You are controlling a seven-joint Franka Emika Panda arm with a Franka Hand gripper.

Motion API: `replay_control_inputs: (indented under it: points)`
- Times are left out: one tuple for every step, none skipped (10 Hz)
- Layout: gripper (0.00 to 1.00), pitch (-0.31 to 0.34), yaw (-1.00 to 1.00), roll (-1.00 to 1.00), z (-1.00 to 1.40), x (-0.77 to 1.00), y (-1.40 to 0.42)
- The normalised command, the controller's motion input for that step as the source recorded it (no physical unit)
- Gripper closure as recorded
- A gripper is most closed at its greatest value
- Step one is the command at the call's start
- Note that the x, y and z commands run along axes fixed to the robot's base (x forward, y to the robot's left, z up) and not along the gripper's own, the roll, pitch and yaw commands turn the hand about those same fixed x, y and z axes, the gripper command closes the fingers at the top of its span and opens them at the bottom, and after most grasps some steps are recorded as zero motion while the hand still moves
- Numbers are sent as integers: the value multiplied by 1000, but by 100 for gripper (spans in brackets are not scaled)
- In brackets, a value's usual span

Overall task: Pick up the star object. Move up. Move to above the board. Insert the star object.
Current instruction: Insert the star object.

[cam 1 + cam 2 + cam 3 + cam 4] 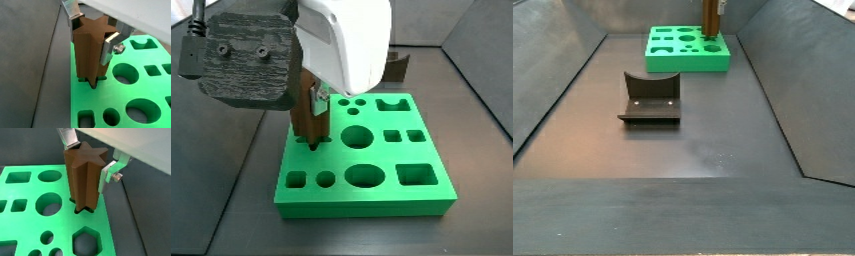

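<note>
The star object [87, 50], a tall brown star-shaped prism, is upright with its lower end just above the star cut-out midway along one edge of the green board [100, 100]. It shows the same way in another wrist view [83, 178] above the board [67, 220]. My gripper [91, 42] is shut on the star object near its top, one silver finger on each side, also seen in the wrist view [87, 165]. In the side views the star object [305, 122] [711, 22] is just above the board [365, 203] [687, 62]. The gripper is mostly hidden there.
The board has several other holes, among them circles, squares and a hexagon [87, 240]. The dark fixture [649, 98] stands on the grey floor in front of the board. Sloping grey walls enclose the floor. The wrist's grey housing [245, 60] blocks part of a side view.
</note>
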Motion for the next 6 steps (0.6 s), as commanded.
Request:
replay_control_inputs:
  points:
    - [100, 0, 0, 1, -134, 60, -9]
    - [100, -10, -146, 37, -229, 109, -40]
    - [100, 0, -94, 0, -77, 74, 0]
    - [100, -33, -83, 34, -260, 60, -63]
    - [100, -51, -114, 86, -414, 77, -89]
    - [100, -53, -109, 80, -337, 29, -46]
